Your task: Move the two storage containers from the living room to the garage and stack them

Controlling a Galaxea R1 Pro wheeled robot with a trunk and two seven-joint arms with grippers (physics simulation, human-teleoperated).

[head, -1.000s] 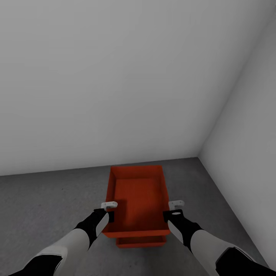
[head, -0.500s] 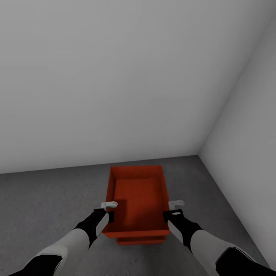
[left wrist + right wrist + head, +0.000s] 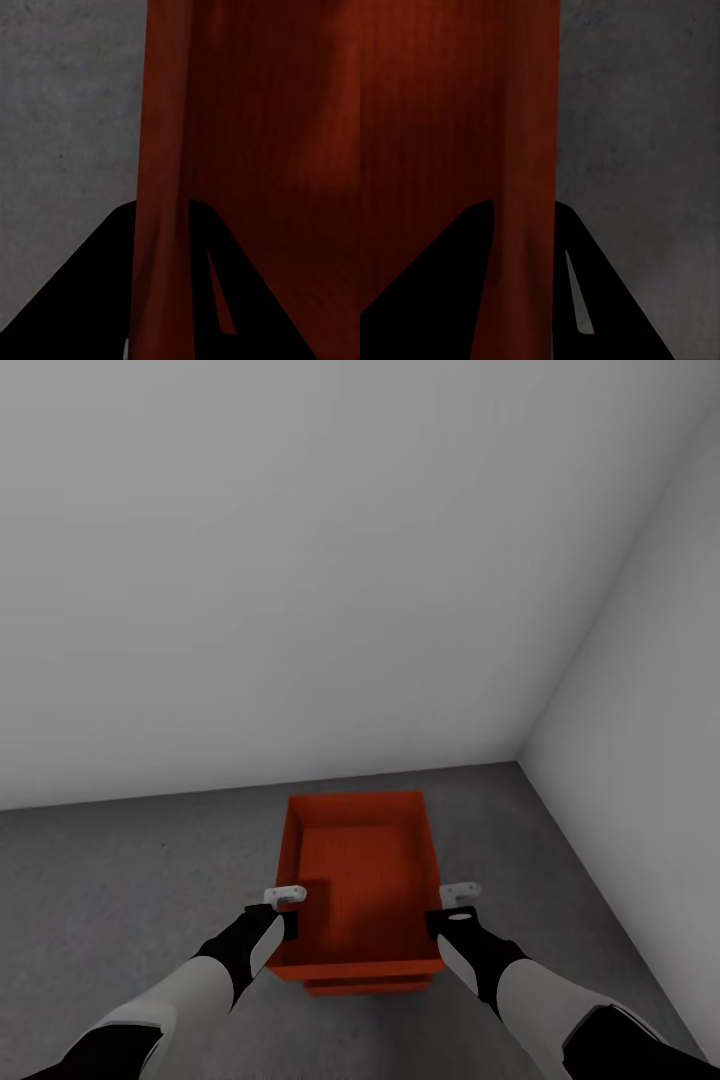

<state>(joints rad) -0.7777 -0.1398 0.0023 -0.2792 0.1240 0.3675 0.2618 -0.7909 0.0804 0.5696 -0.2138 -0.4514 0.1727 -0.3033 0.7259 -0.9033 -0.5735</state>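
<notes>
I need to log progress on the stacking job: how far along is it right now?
Done: both containers are in the garage, and the lower container sits on the grey floor. In hand: the upper container is over it, its side walls gripped by the left gripper and the right gripper. Left: confirm that it is resting on the lower one, then release.

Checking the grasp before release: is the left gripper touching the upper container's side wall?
Touching. In the left wrist view the upper container's wall runs straight between the left gripper's dark fingers with no gap visible on either side.
</notes>
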